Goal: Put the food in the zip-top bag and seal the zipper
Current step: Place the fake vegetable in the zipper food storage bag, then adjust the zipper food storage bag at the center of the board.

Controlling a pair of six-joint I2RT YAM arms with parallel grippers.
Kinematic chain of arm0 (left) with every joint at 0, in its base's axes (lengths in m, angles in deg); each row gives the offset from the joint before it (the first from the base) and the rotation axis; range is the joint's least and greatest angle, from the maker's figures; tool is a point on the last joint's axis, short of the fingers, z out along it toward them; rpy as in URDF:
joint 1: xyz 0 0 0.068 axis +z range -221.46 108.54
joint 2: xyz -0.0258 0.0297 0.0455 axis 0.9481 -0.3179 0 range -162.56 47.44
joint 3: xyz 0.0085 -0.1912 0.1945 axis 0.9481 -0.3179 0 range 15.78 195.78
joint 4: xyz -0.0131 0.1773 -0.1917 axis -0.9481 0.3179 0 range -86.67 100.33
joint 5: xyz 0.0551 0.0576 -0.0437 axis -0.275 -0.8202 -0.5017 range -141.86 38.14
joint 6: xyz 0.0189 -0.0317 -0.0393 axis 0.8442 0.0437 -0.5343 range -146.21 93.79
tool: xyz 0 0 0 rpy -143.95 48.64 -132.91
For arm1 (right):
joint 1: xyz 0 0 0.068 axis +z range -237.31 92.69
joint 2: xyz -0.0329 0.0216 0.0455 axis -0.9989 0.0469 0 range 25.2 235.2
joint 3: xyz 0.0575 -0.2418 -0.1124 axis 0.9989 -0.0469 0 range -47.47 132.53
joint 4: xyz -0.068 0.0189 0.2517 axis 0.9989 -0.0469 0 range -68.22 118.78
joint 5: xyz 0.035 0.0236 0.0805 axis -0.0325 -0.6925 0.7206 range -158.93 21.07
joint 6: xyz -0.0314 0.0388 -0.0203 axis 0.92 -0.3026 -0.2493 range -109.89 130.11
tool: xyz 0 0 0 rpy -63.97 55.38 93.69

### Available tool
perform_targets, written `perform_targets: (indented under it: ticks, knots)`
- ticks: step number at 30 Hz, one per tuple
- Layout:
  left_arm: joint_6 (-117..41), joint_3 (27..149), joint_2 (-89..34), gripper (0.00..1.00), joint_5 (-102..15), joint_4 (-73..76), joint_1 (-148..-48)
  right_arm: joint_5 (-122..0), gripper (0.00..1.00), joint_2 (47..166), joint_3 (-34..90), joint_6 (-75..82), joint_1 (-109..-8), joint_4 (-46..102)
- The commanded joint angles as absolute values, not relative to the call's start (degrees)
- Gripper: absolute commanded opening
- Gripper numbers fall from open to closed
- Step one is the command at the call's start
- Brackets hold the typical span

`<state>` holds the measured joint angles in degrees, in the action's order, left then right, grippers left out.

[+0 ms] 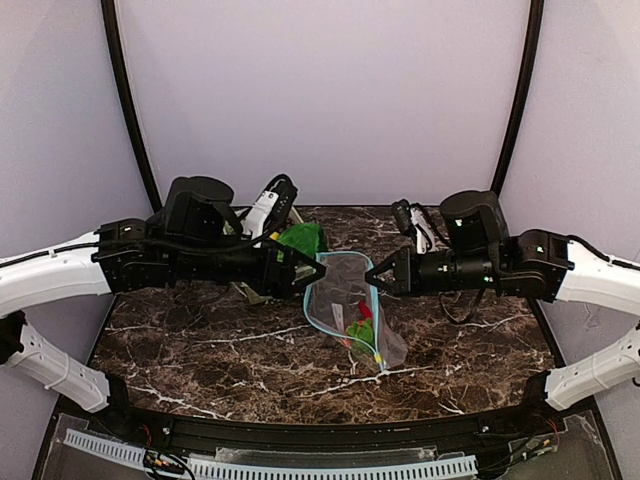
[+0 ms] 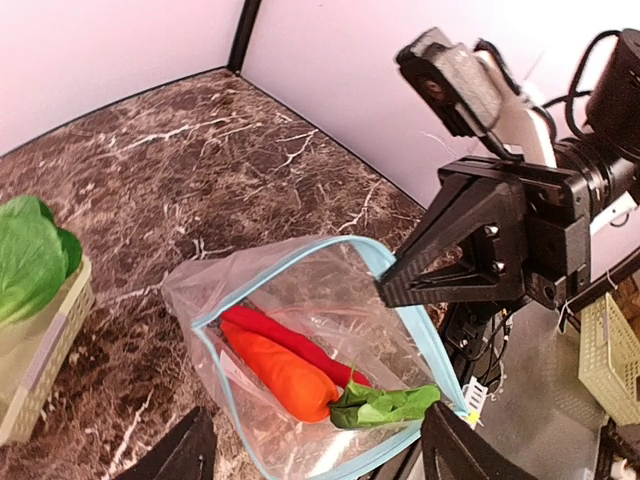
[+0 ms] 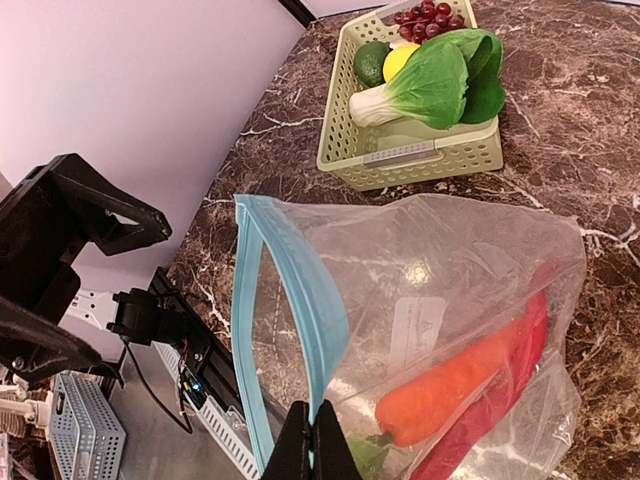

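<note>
Standing by the dark marbled counter (image 1: pixel 200 350), I am watching the right gripper (image 3: pixel 318 440) pinching the light blue zipper (image 3: pixel 290 300) rim of the clear crinkly zip-top bag (image 1: pixel 345 300), which is hanging between the 2 arms with its bottom resting on the counter. The left gripper (image 1: pixel 318 272) is hovering just beside the opposite rim with its jaws spread, gripping nothing. A red chilli (image 2: pixel 265 322) and an orange carrot (image 2: pixel 290 378) are lying inside; the leafy bok choy (image 3: pixel 420 85), yellow lemon (image 3: pixel 400 62) and purple grapes (image 3: pixel 425 18) are waiting in the pale green slotted basket (image 3: pixel 420 165). With only 1 pinch supporting it, I judge the mouth is likely to sag shut, or the load may drag the rim free. The zipper is folding over, which could jam the yellowish slider (image 1: pixel 378 356) later.
</note>
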<state>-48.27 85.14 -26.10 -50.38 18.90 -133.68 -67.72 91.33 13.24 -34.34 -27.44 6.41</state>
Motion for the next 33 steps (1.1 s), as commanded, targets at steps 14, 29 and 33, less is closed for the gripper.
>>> perform_targets:
  ticks: [14,29,33]
  knots:
    - [-66.2,73.05,-25.68,0.72,-52.08,14.43,-133.2,-68.14,0.0,92.15,12.92,-33.64,-27.9,8.15]
    - [-69.96,70.75,-29.84,0.36,-46.4,7.56,-132.72,-68.49,0.0,90.33,11.54,-34.27,-27.85,8.13]
    - [-70.49,70.71,-29.76,0.29,-45.64,6.27,-132.72,-68.27,0.0,90.31,11.48,-34.4,-27.88,8.19]
